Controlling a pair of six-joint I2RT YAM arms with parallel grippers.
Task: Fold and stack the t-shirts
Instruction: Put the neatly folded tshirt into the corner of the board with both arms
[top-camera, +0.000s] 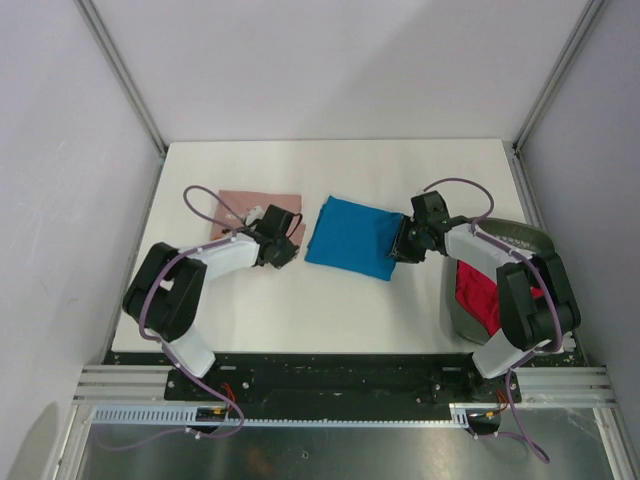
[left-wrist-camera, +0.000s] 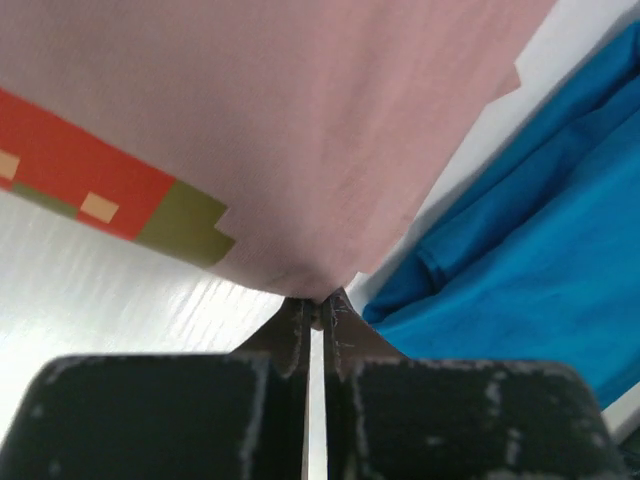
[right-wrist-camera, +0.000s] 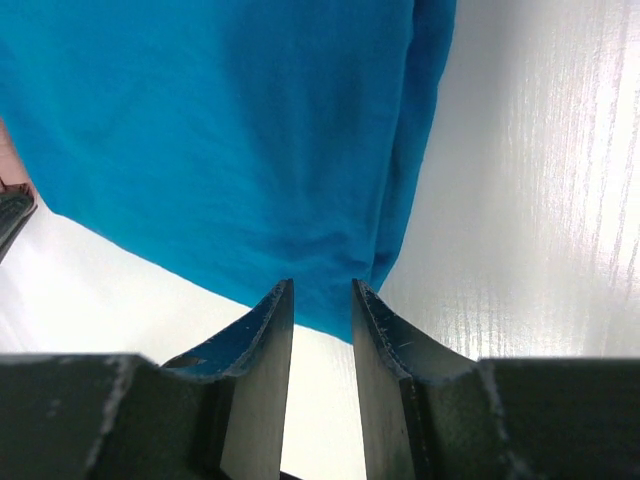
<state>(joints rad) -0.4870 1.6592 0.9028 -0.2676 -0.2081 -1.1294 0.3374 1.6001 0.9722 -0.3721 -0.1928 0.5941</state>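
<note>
**A:** Item one, pink shirt (top-camera: 250, 203)?
**B:** Folded, on the table (top-camera: 320, 310), left of centre. One edge is lifted. The left gripper (left-wrist-camera: 315, 302) has its fingers pressed together on that edge.

**A:** Item two, blue shirt (top-camera: 350, 237)?
**B:** Folded, mid-table, just beside the pink one. The right gripper (right-wrist-camera: 318, 292) is at its right hem, fingers a narrow gap apart, with the hem reaching into the gap. They do not bite the cloth yet.

**A:** Item three, red shirt (top-camera: 478, 290)?
**B:** Bunched in the basket (top-camera: 525, 238), far right, not yet folded.

**A:** Step in hand?
**B:** By my reading, stacking. Two are folded and neither lies on the other yet.

**A:** Next move calls for?
**B:** Probably carrying one folded shirt onto the other. That needs a grip through all layers, a low carry so the fold holds, and squared edges. The red one then needs taking out and folding.
</note>
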